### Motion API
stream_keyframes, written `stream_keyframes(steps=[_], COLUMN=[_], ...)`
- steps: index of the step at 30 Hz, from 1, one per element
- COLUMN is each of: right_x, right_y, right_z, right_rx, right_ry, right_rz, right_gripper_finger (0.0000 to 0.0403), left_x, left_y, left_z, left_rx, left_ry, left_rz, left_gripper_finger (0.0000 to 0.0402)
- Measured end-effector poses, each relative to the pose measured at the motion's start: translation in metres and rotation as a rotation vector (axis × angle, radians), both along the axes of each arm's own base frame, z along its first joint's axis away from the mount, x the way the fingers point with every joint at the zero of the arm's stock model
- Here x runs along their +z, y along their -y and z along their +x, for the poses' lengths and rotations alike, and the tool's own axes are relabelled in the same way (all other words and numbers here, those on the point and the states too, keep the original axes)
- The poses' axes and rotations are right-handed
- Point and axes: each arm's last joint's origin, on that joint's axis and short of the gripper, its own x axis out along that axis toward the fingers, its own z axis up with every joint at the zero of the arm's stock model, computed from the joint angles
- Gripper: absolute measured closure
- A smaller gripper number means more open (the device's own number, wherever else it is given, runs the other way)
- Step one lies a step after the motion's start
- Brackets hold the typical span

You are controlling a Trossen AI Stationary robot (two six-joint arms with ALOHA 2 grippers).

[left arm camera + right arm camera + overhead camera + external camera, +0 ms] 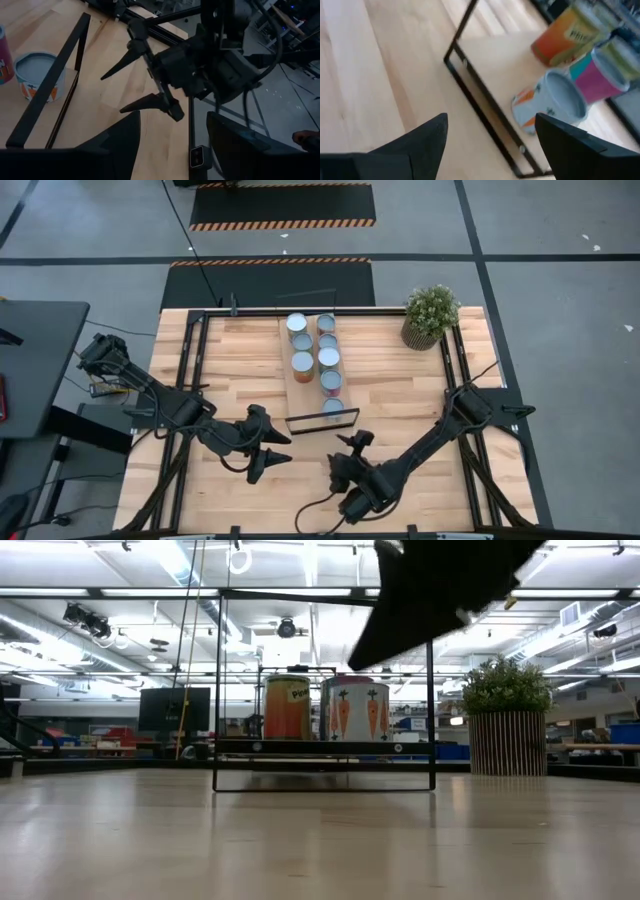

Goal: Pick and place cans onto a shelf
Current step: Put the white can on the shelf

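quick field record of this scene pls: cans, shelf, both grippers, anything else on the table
cans: eight small round tins, two rows, all on the shelf
shelf: long light-wood board with black wire frame, mid-table
left gripper: open, empty, over bare tabletop near the shelf's front end
right gripper: open, empty, beside it
other: potted green plant, far right corner

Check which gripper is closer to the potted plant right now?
Right. The right gripper sits just in front of the shelf's near end, closer to the potted plant in the far right corner. The left gripper is further off, beyond the shelf's near end.
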Motion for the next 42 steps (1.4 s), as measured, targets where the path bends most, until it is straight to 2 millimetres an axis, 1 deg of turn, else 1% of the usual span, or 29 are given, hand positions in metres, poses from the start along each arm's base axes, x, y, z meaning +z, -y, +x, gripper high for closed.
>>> stream_keyframes(steps=[1, 3, 5, 7, 9, 12, 13, 14, 19, 21, 24, 27, 29, 31, 39, 42], right_x=[-0.002, -0.001, 0.003, 0.007, 0.007, 0.004, 0.003, 0.003, -0.001, -0.005, -0.013, -0.014, -0.014, -0.014, -0.029, -0.027], right_y=[0.001, 0.001, -0.001, -0.005, -0.008, -0.008, -0.006, -0.004, 0.015, 0.025, 0.039, 0.048, 0.048, 0.047, 0.051, 0.050], right_z=[-0.001, -0.001, 0.000, 0.001, 0.004, 0.006, 0.007, 0.008, 0.021, 0.027, 0.033, 0.035, 0.033, 0.032, 0.025, 0.024], right_rx=[-0.009, -0.025, -0.035, -0.033, -0.026, -0.001, 0.011, 0.026, 0.086, 0.112, 0.170, 0.213, 0.222, 0.219, 0.172, 0.163], right_ry=[-0.011, 0.003, 0.034, 0.061, 0.074, 0.028, -0.001, -0.029, -0.151, -0.187, -0.301, -0.369, -0.399, -0.394, -0.375, -0.377], right_rz=[0.017, 0.040, 0.054, 0.082, 0.133, 0.174, 0.169, 0.156, 0.071, 0.061, 0.042, 0.013, -0.032, -0.063, -0.033, -0.051], right_gripper_finger=[0.0099, 0.0118, 0.0156, 0.0207, 0.0267, 0.0363, 0.0382, 0.0390, 0.0397, 0.0397, 0.0399, 0.0400, 0.0400, 0.0400, 0.0402, 0.0402], left_x=[0.000, 0.000, 0.000, 0.000, 0.000, 0.000, 0.000, 0.000, -0.001, -0.001, 0.002, 0.005, 0.006, 0.008, 0.005, 0.005], left_y=[0.000, 0.000, 0.000, 0.000, 0.000, 0.000, 0.000, 0.000, 0.000, 0.000, 0.002, 0.003, 0.005, 0.007, 0.010, 0.010], left_z=[0.000, 0.000, 0.000, 0.000, 0.000, 0.000, 0.000, 0.000, 0.000, 0.000, -0.006, -0.012, -0.016, -0.019, -0.023, -0.023], left_rx=[0.001, 0.001, 0.001, 0.001, 0.001, 0.000, -0.001, -0.001, -0.002, -0.005, -0.020, -0.019, -0.027, -0.025, -0.004, -0.001], left_ry=[0.000, -0.002, -0.004, -0.004, -0.004, -0.004, -0.003, -0.003, -0.004, -0.004, -0.005, -0.011, -0.015, -0.006, -0.014, -0.017], left_rz=[0.000, 0.000, 0.001, 0.001, 0.001, 0.005, 0.007, 0.007, 0.007, 0.007, 0.004, -0.026, -0.040, -0.039, -0.006, -0.002], left_gripper_finger=[0.0169, 0.0169, 0.0169, 0.0169, 0.0169, 0.0169, 0.0169, 0.0169, 0.0169, 0.0169, 0.0169, 0.0169, 0.0169, 0.0169, 0.0169, 0.0169])
